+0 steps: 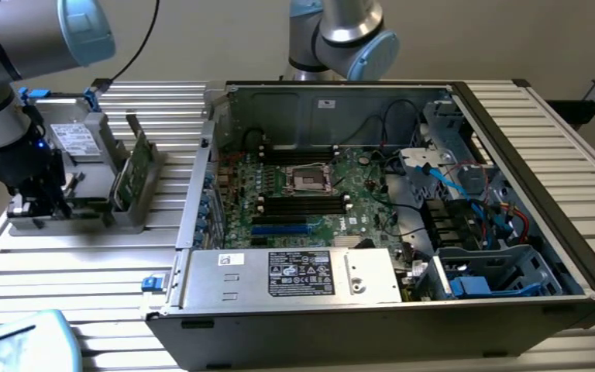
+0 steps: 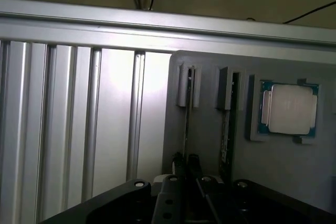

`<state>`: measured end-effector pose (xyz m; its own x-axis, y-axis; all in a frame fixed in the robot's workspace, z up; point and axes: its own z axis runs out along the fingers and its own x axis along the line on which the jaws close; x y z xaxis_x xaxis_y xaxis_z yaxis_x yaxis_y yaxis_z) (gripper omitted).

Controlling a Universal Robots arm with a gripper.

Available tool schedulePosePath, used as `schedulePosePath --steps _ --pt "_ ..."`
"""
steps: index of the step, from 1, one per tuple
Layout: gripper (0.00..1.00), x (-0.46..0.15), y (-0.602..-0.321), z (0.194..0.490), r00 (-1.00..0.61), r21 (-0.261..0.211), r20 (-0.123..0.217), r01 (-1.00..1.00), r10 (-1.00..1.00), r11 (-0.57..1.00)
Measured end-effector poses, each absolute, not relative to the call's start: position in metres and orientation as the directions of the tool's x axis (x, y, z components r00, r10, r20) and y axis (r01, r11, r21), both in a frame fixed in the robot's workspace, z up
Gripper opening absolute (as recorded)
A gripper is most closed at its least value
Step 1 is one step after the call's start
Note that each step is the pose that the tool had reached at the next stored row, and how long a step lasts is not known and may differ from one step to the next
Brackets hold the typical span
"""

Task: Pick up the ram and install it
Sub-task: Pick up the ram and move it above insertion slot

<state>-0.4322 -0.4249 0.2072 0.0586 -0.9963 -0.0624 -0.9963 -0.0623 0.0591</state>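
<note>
Your gripper clenched the ram at the holder's edge; another stick and the processor crowded alongside, with bare tabletop opposite.

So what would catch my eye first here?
The big open black computer case, its green motherboard bare, sits on the slatted metal table. At the exterior view's left, a grey robot arm hangs at a grey holder where a thin green ram stick stands on edge.

Dim, bright glare on metal slats
</note>
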Motion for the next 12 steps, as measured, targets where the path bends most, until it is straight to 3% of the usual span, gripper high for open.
schedulePosePath --steps 12 --pt "0.14 -0.432 -0.425 0.235 0.058 0.066 -0.063 -0.996 -0.996 -0.062"
